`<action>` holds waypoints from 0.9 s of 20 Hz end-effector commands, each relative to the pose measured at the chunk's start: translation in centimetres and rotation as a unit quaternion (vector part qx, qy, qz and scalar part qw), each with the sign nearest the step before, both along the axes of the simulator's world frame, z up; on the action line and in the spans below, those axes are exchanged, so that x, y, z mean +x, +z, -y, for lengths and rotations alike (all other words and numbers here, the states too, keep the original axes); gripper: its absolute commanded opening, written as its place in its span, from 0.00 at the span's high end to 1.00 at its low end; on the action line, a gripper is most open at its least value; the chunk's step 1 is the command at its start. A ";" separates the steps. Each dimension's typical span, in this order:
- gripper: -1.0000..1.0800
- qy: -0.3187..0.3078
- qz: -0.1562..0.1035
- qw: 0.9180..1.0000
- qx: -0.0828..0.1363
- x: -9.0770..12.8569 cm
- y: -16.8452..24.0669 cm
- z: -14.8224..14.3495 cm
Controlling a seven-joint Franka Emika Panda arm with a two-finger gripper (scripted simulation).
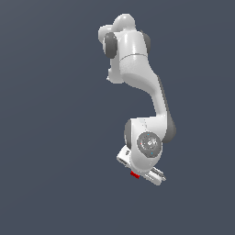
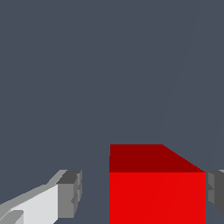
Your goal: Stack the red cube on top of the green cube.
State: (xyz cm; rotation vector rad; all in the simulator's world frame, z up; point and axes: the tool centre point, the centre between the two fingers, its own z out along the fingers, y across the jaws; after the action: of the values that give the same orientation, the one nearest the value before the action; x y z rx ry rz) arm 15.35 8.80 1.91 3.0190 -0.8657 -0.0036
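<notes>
The red cube (image 2: 156,197) fills the space between my gripper's (image 2: 142,193) fingers in the wrist view. One grey fingertip (image 2: 215,191) sits right against a side of the cube. The other fingertip (image 2: 71,192) stands apart from it with a clear gap, so the gripper is open around the cube. In the exterior view only a sliver of the red cube (image 1: 134,175) shows under the white gripper (image 1: 140,172), low in the picture. The green cube is out of view in both frames.
The white arm (image 1: 137,69) stretches from high in the exterior view down to the wrist (image 1: 148,144). A plain dark grey floor (image 1: 55,137) lies all around.
</notes>
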 end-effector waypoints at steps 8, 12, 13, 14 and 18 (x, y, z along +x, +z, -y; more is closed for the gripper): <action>1.00 0.000 0.001 1.000 0.000 0.2 0.1 0.0; 1.00 0.000 0.001 1.000 0.000 0.2 0.1 0.0; 1.00 0.000 0.001 1.000 0.000 0.2 0.1 0.0; 1.00 0.000 0.001 1.000 0.000 0.2 0.0 0.0; 1.00 0.000 0.001 1.000 0.000 0.1 0.4 0.0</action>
State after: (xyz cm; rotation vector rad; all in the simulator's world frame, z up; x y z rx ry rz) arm 15.44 8.81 2.07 3.0190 -0.8656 -0.0034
